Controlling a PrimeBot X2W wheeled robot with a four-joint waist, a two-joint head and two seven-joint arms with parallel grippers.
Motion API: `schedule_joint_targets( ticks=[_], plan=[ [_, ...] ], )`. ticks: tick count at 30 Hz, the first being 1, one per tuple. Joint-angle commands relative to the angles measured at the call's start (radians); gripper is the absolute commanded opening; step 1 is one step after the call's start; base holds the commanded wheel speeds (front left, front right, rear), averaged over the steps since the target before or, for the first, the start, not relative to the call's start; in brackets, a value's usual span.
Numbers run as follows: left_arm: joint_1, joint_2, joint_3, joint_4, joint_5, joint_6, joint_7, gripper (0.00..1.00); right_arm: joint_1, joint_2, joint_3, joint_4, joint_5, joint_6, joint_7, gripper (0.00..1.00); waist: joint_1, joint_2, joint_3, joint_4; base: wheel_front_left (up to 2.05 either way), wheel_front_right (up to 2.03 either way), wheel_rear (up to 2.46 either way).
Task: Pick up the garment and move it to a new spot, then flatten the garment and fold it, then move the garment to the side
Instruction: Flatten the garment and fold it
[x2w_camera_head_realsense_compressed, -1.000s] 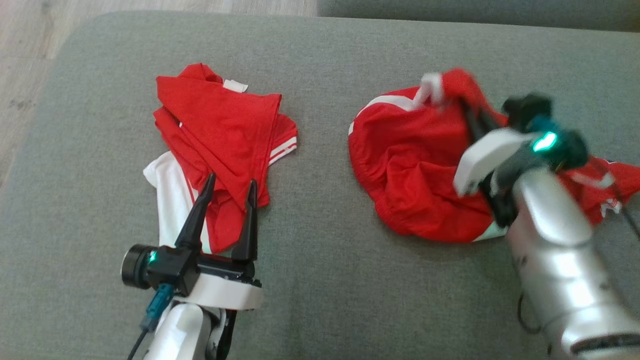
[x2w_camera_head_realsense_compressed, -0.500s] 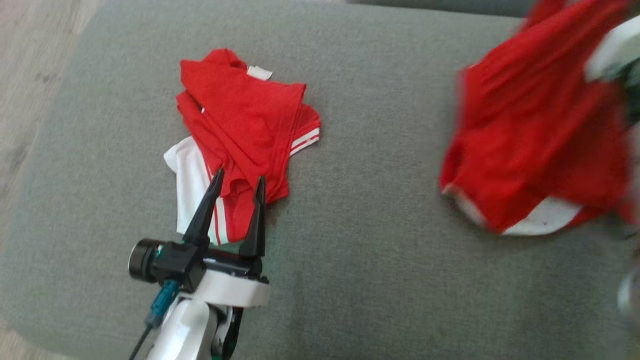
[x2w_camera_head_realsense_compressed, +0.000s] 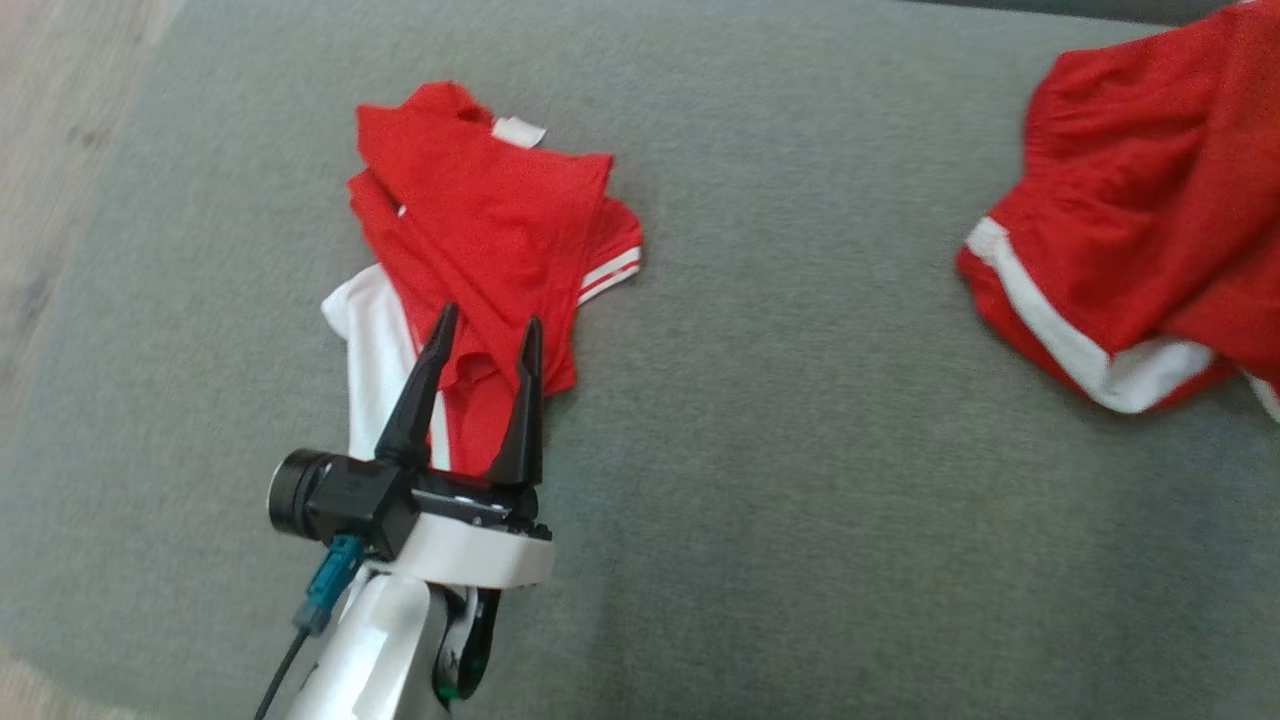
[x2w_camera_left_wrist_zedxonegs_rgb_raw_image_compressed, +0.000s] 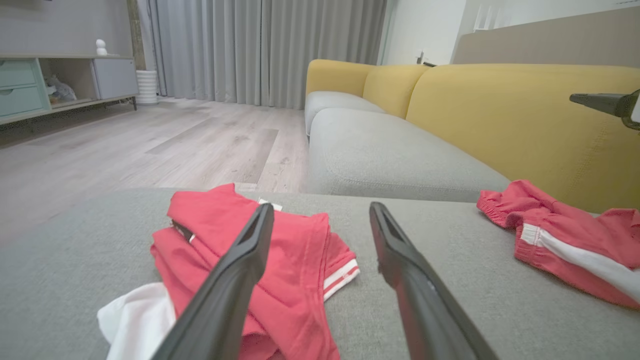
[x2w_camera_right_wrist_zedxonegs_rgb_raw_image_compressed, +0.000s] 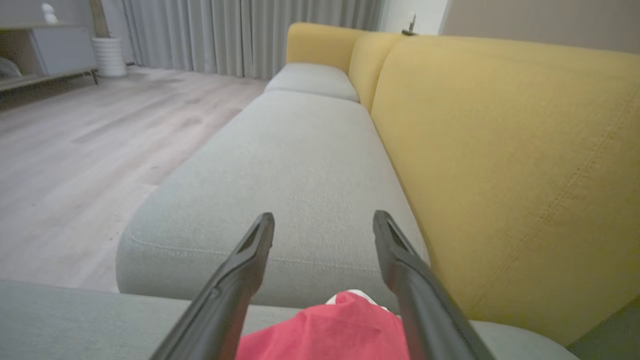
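Observation:
The garment (x2w_camera_head_realsense_compressed: 1130, 230) is a red pair of shorts with a white stripe, lying crumpled at the far right of the grey cushion (x2w_camera_head_realsense_compressed: 780, 450). It also lies at the right in the left wrist view (x2w_camera_left_wrist_zedxonegs_rgb_raw_image_compressed: 560, 230). My right gripper (x2w_camera_right_wrist_zedxonegs_rgb_raw_image_compressed: 324, 215) hangs open above it with nothing between its fingers, and the red cloth (x2w_camera_right_wrist_zedxonegs_rgb_raw_image_compressed: 330, 335) shows just below them. My left gripper (x2w_camera_head_realsense_compressed: 490, 318) is open and empty, its fingers over the near edge of a folded red and white shirt (x2w_camera_head_realsense_compressed: 480, 210) at the left.
A yellow backrest (x2w_camera_right_wrist_zedxonegs_rgb_raw_image_compressed: 500, 150) rises behind the cushion on the right. A second grey seat (x2w_camera_left_wrist_zedxonegs_rgb_raw_image_compressed: 380, 155) continues beyond it. Wood floor (x2w_camera_head_realsense_compressed: 60, 120) lies past the cushion's left edge. One fingertip of the right gripper (x2w_camera_left_wrist_zedxonegs_rgb_raw_image_compressed: 600, 102) shows high at the right in the left wrist view.
The right gripper lifted the shorts, carried them right, then opened and let them go; they now lie at the cushion's right end. The head camera shifted. The left gripper kept still.

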Motion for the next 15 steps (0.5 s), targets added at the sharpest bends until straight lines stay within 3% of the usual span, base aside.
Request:
schedule_joint_targets(
  ticks=[1,8,15],
  plan=[
    [-0.018,0.003,0.035,-0.029,0.004,0.004,-0.005,1.0,-0.022,0.027,0.022,-0.027,0.013,-0.001,-0.03,1.0,0.0,0.0,-0.026,-0.028,0.0,0.0,0.0],
    [0.013,0.003,0.068,-0.032,0.027,-0.001,-0.005,1.0,0.101,0.139,0.112,-0.074,0.111,-0.001,-0.158,1.0,0.0,0.0,-0.116,-0.128,0.0,0.0,0.0],
    [0.062,0.003,0.093,-0.035,0.029,-0.005,-0.005,1.0,0.436,0.243,0.213,-0.369,0.251,-0.001,-0.167,1.0,0.0,0.0,-0.197,-0.22,0.0,0.0,0.0]
  ],
)
